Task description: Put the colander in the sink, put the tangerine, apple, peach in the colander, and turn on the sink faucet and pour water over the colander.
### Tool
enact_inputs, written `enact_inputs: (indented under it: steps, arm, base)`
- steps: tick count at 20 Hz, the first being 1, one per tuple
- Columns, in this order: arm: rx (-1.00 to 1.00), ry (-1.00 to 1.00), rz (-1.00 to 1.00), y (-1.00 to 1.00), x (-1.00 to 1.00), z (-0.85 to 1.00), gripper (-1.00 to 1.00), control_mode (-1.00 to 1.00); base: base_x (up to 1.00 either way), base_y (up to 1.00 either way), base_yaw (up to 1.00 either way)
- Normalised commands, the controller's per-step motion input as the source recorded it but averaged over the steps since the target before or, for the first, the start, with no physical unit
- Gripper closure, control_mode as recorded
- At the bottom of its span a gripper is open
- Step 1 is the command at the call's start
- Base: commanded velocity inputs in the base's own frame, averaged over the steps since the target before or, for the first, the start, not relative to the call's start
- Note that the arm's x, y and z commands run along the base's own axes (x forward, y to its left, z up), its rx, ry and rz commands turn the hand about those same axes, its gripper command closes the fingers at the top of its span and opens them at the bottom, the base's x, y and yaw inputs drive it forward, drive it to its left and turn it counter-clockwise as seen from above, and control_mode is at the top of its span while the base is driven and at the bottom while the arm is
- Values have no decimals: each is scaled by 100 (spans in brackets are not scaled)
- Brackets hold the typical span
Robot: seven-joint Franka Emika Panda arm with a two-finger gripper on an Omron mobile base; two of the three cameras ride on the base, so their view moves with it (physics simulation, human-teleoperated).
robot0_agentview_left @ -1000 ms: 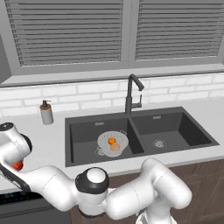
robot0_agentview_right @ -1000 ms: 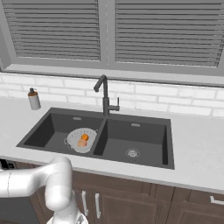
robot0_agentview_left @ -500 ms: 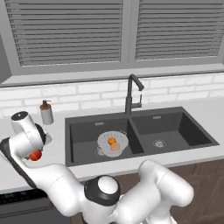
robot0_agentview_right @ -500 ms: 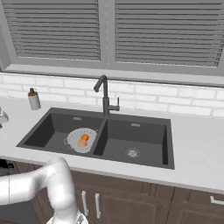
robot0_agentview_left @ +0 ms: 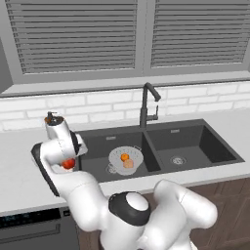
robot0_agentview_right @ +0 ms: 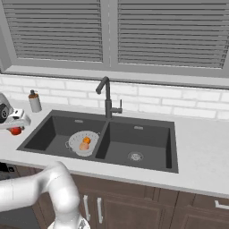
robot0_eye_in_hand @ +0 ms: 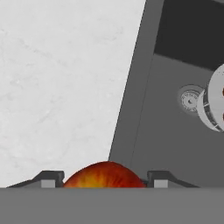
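Apple (robot0_eye_in_hand: 104,175) sitting red and glossy between the two dark fingertips (robot0_eye_in_hand: 52,178) in the hand view, gripper (robot0_agentview_left: 68,165) closing on it from both sides and carrying it above the pale counter (robot0_agentview_left: 19,166) just left of the sink (robot0_agentview_left: 161,146); showing too as a red spot under the white hand in the left base view and at the far left edge of the right base view (robot0_agentview_right: 16,131). Standing behind the hand on the counter, against the white brick wall: one grey soap dispenser (robot0_agentview_right: 34,101) with a dark top. Lying in the left basin: one colander (robot0_agentview_left: 125,159), round and white-grey, holding two fruits, one orange tangerine (robot0_agentview_left: 124,156) and one pale peach (robot0_agentview_left: 128,164), touching each other. Resting bare in the right basin: one round steel drain (robot0_agentview_left: 178,160); a second drain peeking beside the colander's rim in the hand view. Rising behind the divider between the two basins: one black sink faucet (robot0_agentview_left: 146,105), spout angling forward, small lever sticking out at its side. Hanging above the sill: two slatted window blinds (robot0_agentview_left: 73,34), side by side. Bending up from the lower right of the left base view and folding back over the counter's left part, the white arm, wrist turning down with the hand pointing toward the countertop near the sink's left rim. Nothing standing between the held apple and the colander but the sink's rim and the open left basin.
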Motion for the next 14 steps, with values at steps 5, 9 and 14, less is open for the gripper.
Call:
enact_inputs:
  steps: [5, 9, 14]
  arm:
    - [5, 0, -19, -100, 71, 2, 100, -100]
    - [6, 0, -10, -100, 79, 0, 100, -100]
    - [7, 1, -6, -100, 67, -17, 100, -100]
  base:
    - [0, 0, 0]
    - [0, 0, 0]
    - [0, 0, 0]
